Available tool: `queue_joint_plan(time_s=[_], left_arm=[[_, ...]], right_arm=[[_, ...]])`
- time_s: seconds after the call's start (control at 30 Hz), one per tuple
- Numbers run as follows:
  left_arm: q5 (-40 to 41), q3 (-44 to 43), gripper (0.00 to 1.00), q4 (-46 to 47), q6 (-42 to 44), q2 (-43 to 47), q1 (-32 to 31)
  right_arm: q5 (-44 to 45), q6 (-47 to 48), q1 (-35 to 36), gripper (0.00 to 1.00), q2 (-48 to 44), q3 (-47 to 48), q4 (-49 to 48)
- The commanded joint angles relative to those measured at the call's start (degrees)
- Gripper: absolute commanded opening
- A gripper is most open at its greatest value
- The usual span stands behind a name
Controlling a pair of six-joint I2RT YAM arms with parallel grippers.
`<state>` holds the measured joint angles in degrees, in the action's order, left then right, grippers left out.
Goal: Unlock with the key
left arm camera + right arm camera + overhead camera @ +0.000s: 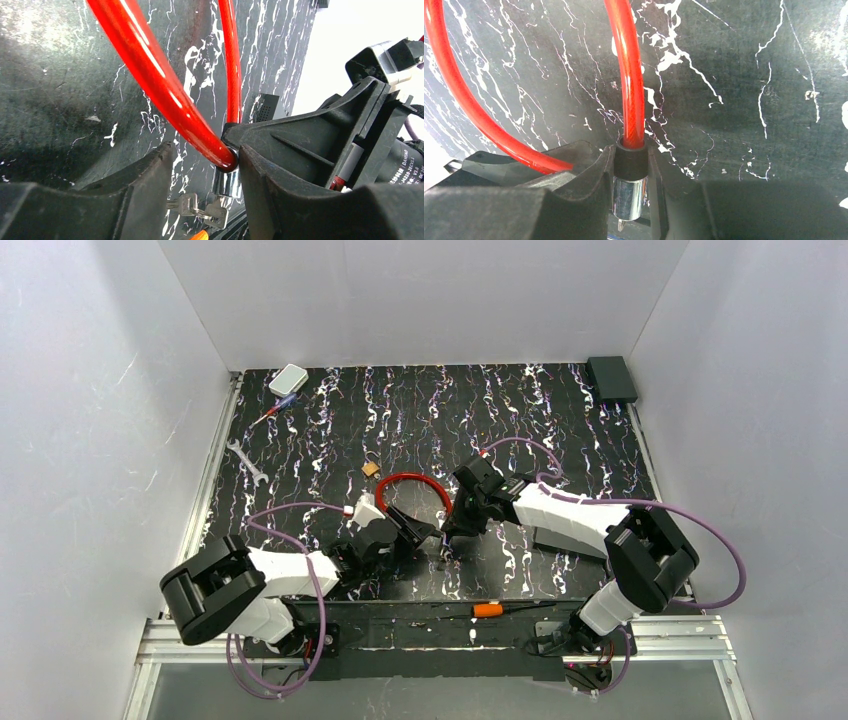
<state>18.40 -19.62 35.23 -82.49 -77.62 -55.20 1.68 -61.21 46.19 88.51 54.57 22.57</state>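
A red cable lock (410, 480) lies mid-table, its loop closing in a chrome cylinder (226, 182). My right gripper (630, 185) is shut on that cylinder (629, 197) and its black collar; it also shows in the top view (455, 530). A small silvery key (220, 212) sticks in the cylinder's end, with a second key (186, 204) on a ring beside it. My left gripper (205, 180) is open, its fingers either side of the cylinder and keys, the right finger (280, 200) close against the cylinder. It shows in the top view (420, 533).
A small brass padlock (371, 468) sits just behind the red loop. An orange-handled tool (487, 609) lies at the near edge. A wrench (245, 460), a screwdriver (272, 412) and a white box (288, 379) are far left; a black box (611, 378) far right.
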Motion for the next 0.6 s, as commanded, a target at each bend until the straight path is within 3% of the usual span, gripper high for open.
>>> queue_joint_plan(time_s=[0.0,0.17,0.27,0.57], left_arm=[[0.74,-1.39,0.43,3.37,-0.13,-1.41,0.43],[1.46,-2.06,0.26,4.22,0.31,-2.69,0.75],[1.18,-2.73,0.02,4.48,0.99,-3.42,0.89],[2.63,-1.1,0.0,4.42,1.6,-1.06,0.97]], right_arm=[[-1.3,0.59,-0.05,0.01,-3.02,0.36,-3.12],[-1.32,0.79,-0.05,0.01,-3.64,0.17,-3.3],[-3.02,1.06,-0.05,0.01,-3.69,-0.08,-3.75],[-2.87,3.08,-0.05,0.01,-1.7,-1.28,-3.61]])
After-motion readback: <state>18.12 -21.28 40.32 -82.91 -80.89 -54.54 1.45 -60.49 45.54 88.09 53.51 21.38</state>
